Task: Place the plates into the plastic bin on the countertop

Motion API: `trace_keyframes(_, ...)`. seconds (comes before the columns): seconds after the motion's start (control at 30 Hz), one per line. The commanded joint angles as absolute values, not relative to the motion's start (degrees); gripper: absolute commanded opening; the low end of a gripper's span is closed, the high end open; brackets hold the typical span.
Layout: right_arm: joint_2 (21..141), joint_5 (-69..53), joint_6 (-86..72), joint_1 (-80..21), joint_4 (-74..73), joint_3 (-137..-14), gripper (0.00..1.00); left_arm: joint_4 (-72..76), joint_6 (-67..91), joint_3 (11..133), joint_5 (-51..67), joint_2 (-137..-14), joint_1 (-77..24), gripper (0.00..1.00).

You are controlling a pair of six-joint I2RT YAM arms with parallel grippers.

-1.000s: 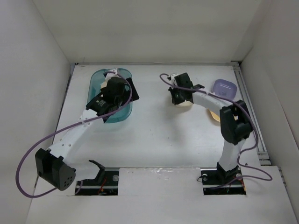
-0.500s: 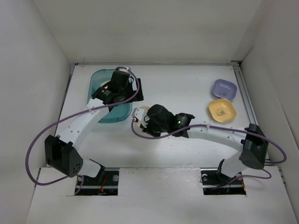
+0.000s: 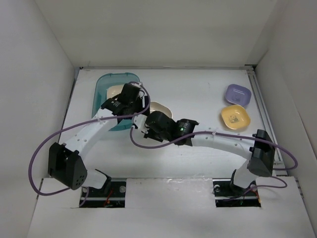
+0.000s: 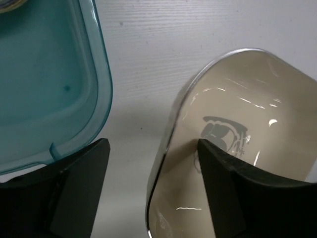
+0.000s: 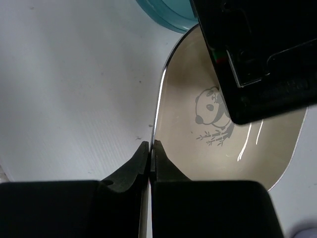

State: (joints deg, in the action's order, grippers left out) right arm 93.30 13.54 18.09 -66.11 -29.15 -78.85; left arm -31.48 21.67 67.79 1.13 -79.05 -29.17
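Note:
My right gripper [image 5: 150,145] is shut on the rim of a cream plate [image 5: 233,124] with a panda mark and holds it just right of the teal plastic bin [image 3: 105,85]. In the top view the right gripper [image 3: 150,119] sits below this plate [image 3: 161,108]. My left gripper [image 4: 151,144] is open, its fingers [image 4: 237,188] either side of the same plate's [image 4: 247,99] rim; in the top view it [image 3: 140,105] is at the bin's right edge. Another cream plate [image 3: 115,90] lies inside the bin. A lavender plate [image 3: 238,93] and a yellow plate [image 3: 236,116] rest on the countertop [image 3: 198,94] at the right.
White walls enclose the countertop on three sides. The bin's corner [image 4: 49,89] shows in the left wrist view, close to the left finger. Purple cables loop from both arms. The two arms meet close together beside the bin.
My right arm swung left across the countertop with the cream plate to the bin's side. My left gripper came off the bin to the right and now straddles that plate's rim.

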Motion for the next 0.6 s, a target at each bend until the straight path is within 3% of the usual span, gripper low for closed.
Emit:
trace_keyframes(0.0, 90.2, 16.3, 19.8, -66.4, -29.5, -81.7, 0.0, -31.3, 20.7, 66.6, 0.6, -77.4, -29.3, 0.65)
trace_keyframes(0.03, 89.7, 16.3, 19.8, -67.0, -30.2, -81.7, 0.0, -31.3, 20.7, 66.6, 0.6, -77.4, -29.3, 0.56)
trace_keyframes(0.07, 89.6, 17.0, 19.8, -67.0, -30.2, -82.2, 0.0, -31.3, 20.7, 66.6, -0.1, -78.0, -29.3, 0.33)
trace_keyframes(0.17, 89.6, 18.3, 19.8, -67.6, -31.4, -82.2, 0.0, -31.3, 21.4, 68.3, -1.4, -78.5, -29.3, 0.02)
trace_keyframes(0.3, 89.0, 21.4, 19.8, -67.6, -30.1, -81.0, 0.0, -30.2, 24.6, 70.2, -3.6, -76.9, -29.3, 0.0)
trace_keyframes(0.33, 88.4, 22.0, 19.8, -67.6, -29.4, -80.4, 0.09, -29.5, 25.3, 70.2, -3.6, -76.3, -28.0, 0.0)
trace_keyframes(0.43, 86.2, 24.7, 18.6, -67.6, -25.8, -77.1, 0.86, -28.9, 29.3, 71.6, -8.1, -75.1, -26.0, 0.0)
trace_keyframes(0.47, 85.5, 24.7, 17.7, -67.6, -25.1, -75.6, 1.0, -28.9, 30.1, 72.8, -9.0, -75.1, -25.5, 0.0)
trace_keyframes(0.57, 82.3, 27.0, 14.9, -67.1, -22.9, -73.2, 1.0, -29.4, 32.3, 73.9, -11.5, -74.5, -21.6, 0.0)
